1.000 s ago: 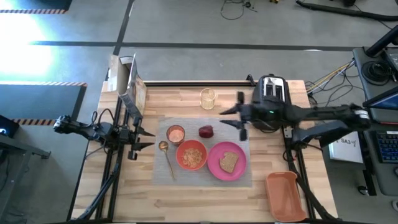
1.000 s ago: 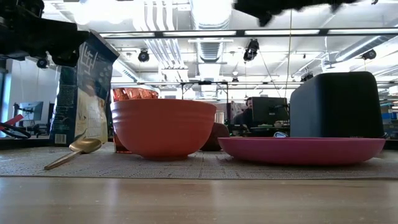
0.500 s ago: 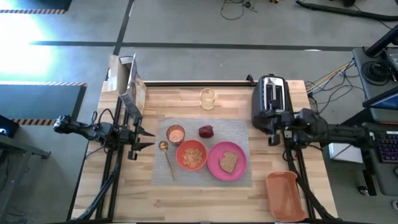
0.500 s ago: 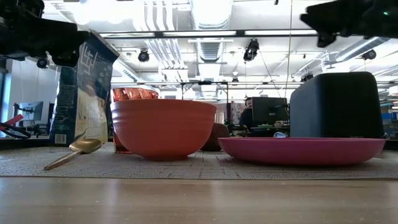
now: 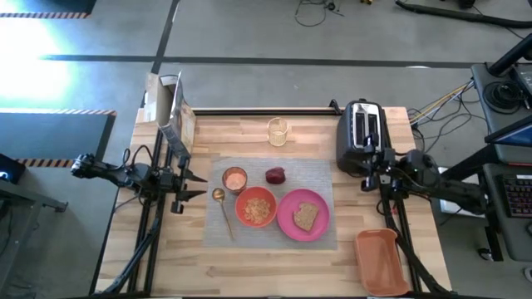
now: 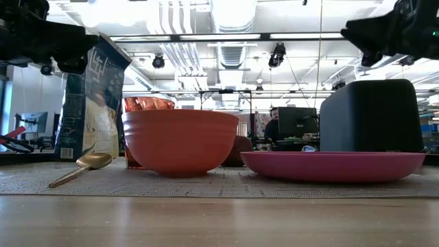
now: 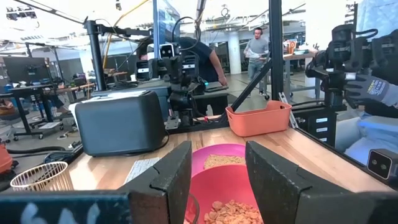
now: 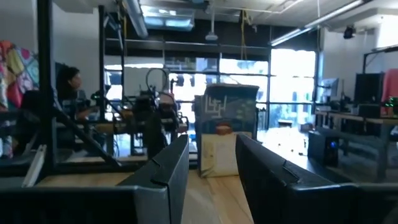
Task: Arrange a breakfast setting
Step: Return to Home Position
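My left hand point(image 5: 193, 184) hangs at the left side of the surface point(image 5: 274, 266), just off the grey placemat point(image 5: 320, 178). Its fingers are apart and hold nothing. My right hand point(image 5: 364, 172) is at the right side, by the near end of the toaster point(image 5: 363, 133). Its fingers are also apart and empty.

All the setting sits on the placemat:
- The pink plate point(image 5: 289, 223) is at the right, with the toast slice point(image 5: 306, 216) flat on it.
- The orange bowl point(image 5: 241, 208) is just left of the plate, with cereal inside.
- The gold spoon point(image 5: 223, 208) lies left of the bowl, scoop end toward the far side, near the orange cup point(image 5: 235, 179).
- The red apple point(image 5: 275, 175) is on the far side, between bowl and plate.

Off the mat:
- An orange tray point(image 5: 382, 262) is at the near right corner.
- A cereal box point(image 5: 170, 112) stands at the far left.
- A small pale cup point(image 5: 278, 131) stands at the far middle.
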